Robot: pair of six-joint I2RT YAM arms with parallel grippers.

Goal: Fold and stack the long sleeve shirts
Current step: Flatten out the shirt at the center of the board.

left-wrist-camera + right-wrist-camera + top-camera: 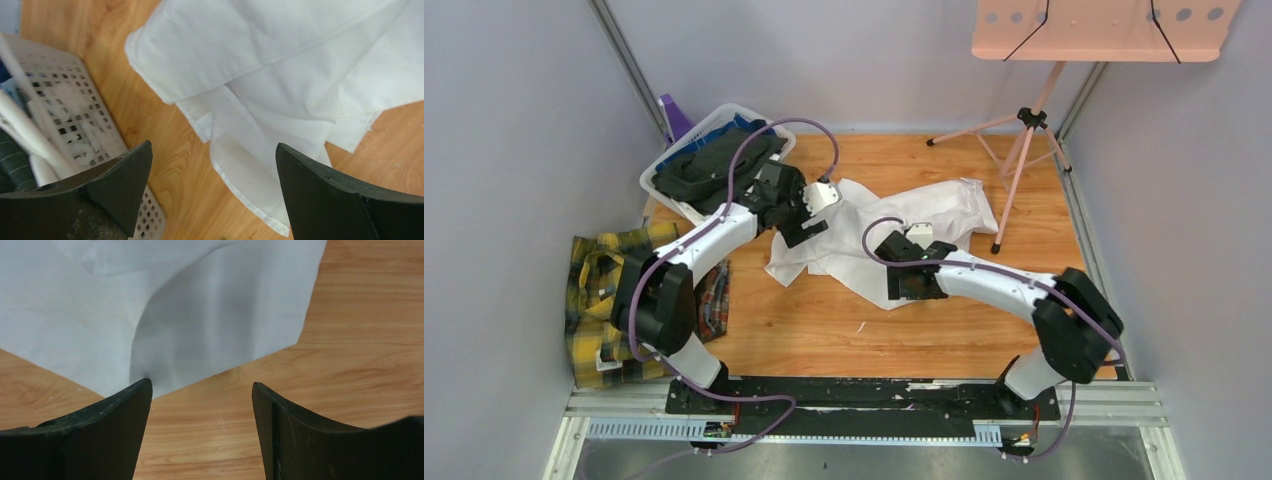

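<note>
We see our left gripper (212, 150) wide open, empty — the white shirt (280, 60) spreads just ahead, between its fingers. Our right gripper (201, 385) gapes too (holding nothing), the shirt's edge beside one fingertip.

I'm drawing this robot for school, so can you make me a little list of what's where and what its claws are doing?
White shirt: rumpled, unfolded, middle of the table
Plaid shirt: at the table's left edge, not stacked
Basket: far left corner, dark clothes inside
Left claw: open, over the white shirt's edge
Right claw: open, at the shirt's near edge, holding nothing
</note>
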